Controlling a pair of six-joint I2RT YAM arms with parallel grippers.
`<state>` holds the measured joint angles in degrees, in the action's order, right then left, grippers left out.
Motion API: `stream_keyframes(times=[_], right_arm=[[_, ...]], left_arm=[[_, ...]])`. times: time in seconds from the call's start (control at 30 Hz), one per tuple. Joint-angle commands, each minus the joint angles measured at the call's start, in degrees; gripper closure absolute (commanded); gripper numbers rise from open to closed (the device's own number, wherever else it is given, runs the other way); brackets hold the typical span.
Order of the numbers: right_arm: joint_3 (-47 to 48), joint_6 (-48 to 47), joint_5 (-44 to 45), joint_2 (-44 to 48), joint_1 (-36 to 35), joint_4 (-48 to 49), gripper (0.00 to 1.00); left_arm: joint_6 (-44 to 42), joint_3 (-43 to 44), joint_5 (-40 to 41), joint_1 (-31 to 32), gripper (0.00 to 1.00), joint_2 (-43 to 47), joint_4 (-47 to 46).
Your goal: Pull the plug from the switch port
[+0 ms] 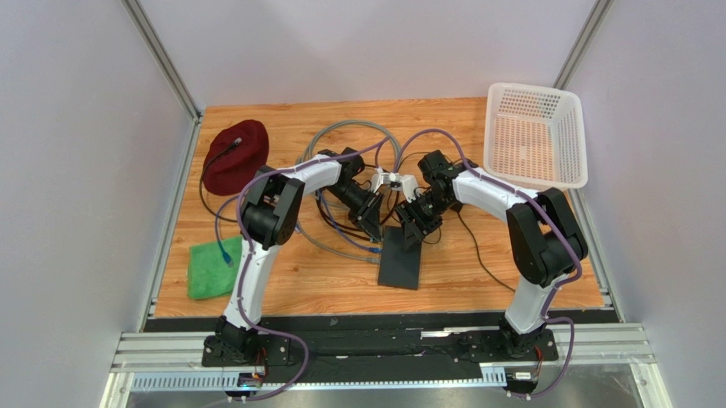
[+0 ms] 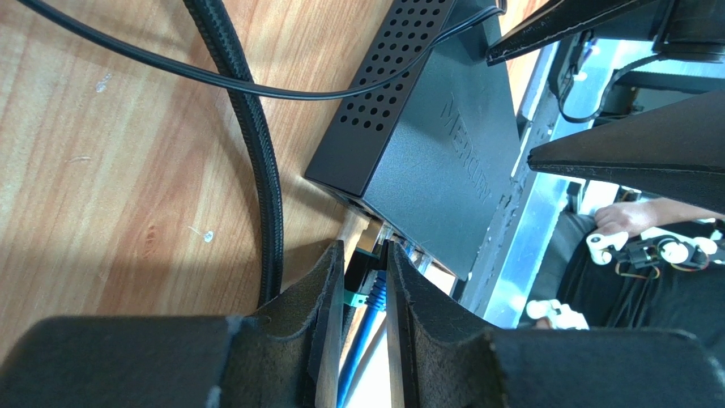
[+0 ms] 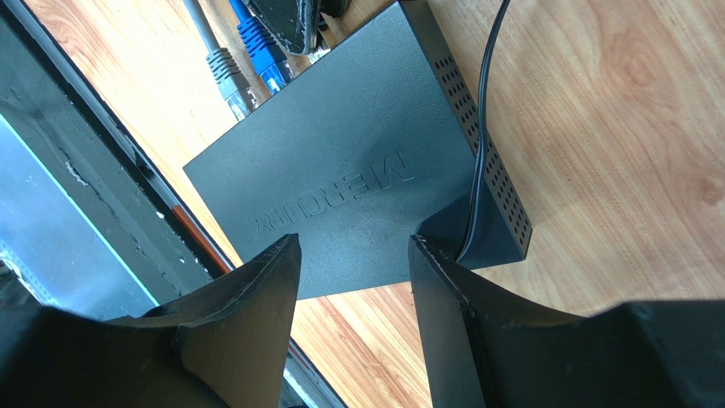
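The switch [image 1: 400,259] is a flat black box lying in the middle of the wooden table, also seen in the left wrist view [image 2: 425,144] and the right wrist view [image 3: 340,170]. A blue plug [image 2: 375,289] sits in its port edge, beside a grey plug [image 3: 224,70]. My left gripper [image 2: 364,248] has its jaws closed in on a black cable's plug, next to the blue one, with a pad against each side. My right gripper [image 3: 355,246] is open, its fingertips [image 3: 285,255] over the switch's opposite end, with nothing between them.
A thick black braided cable [image 2: 255,161] and a thin black wire [image 3: 481,127] run beside the switch. Grey cable loops [image 1: 355,132] lie behind the arms. A white basket [image 1: 534,135] stands back right, a maroon cloth [image 1: 236,157] back left and a green cloth [image 1: 213,268] front left.
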<state>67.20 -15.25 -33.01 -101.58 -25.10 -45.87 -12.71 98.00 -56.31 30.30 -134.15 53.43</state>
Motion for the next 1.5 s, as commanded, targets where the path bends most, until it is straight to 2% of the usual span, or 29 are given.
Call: stream_keyframes(times=[0.0, 0.27, 0.53, 0.73, 0.83, 0.97, 1.03, 1.3, 1.47], right_arm=[[-1.10, 0.83, 1.20, 2.09, -0.30, 2.27, 0.43], [-2.60, 0.57, 4.18, 1.47, -0.30, 2.89, 0.44], [-4.18, 0.92, 7.00, 1.12, -0.74, 3.50, 0.49], [-5.24, 0.83, 9.54, 0.33, -1.18, 3.85, 0.50], [-5.32, 1.36, 9.90, -0.11, -1.61, 4.12, 0.50], [-4.54, 1.01, 10.16, -0.81, -1.97, 3.51, 0.50], [-4.09, 0.57, 10.16, -0.99, -1.97, 2.89, 0.50], [-4.62, 0.83, 10.25, -0.55, -1.97, 3.59, 0.49], [-3.92, 0.22, 9.72, -1.25, -1.97, 2.98, 0.49]], left_arm=[[-0.04, 3.33, 3.14, 0.81, 1.00, 0.29, 0.01], [-0.21, 1.32, 2.44, 0.90, 1.00, 0.20, 0.01], [-2.32, 6.33, 3.23, 0.37, 1.00, -0.06, 2.91], [-2.76, -2.28, 2.26, 0.54, 1.00, 2.40, 0.18], [-5.04, 0.52, 3.14, 0.28, 1.00, 1.70, 2.81], [-7.06, 10.00, 4.72, -0.42, 1.00, -1.20, 7.38], [-7.15, 10.64, 4.90, -0.60, 1.00, -1.91, 7.83], [-8.73, -2.98, 1.47, 0.37, 1.00, 2.40, 3.70], [-11.02, 4.12, 3.40, -0.42, 1.00, 0.82, 6.86]])
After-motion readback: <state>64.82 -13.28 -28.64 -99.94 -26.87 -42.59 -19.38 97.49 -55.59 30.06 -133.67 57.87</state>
